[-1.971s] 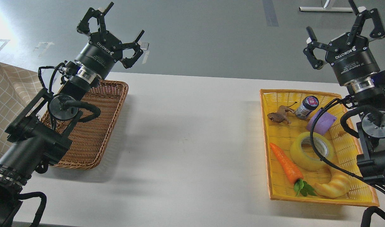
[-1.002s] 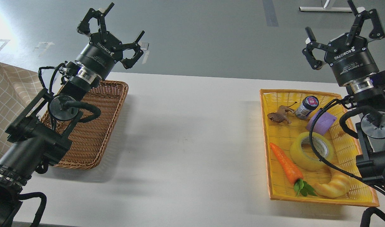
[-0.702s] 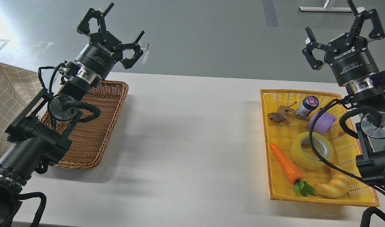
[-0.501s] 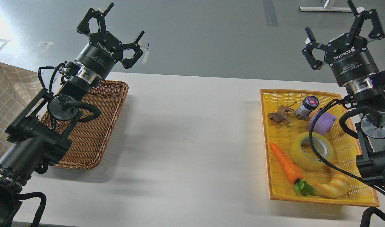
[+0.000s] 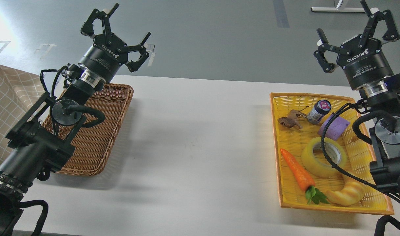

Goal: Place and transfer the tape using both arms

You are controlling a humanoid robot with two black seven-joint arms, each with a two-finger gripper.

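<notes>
The tape (image 5: 319,160), a translucent yellow roll with a grey-white core, lies flat in the yellow basket (image 5: 286,200) at the right, partly crossed by a black cable of my right arm. My right gripper (image 5: 353,31) is open and empty, raised high beyond the basket's far right corner. My left gripper (image 5: 119,32) is open and empty, raised above the far end of the brown wicker basket (image 5: 98,144) at the left.
The yellow basket also holds a toy animal (image 5: 289,121), a small jar (image 5: 318,111), a purple block (image 5: 337,128), a carrot (image 5: 298,172) and a croissant (image 5: 349,194). A checked cloth (image 5: 6,98) lies at the far left. The white table (image 5: 193,147) spans between the baskets.
</notes>
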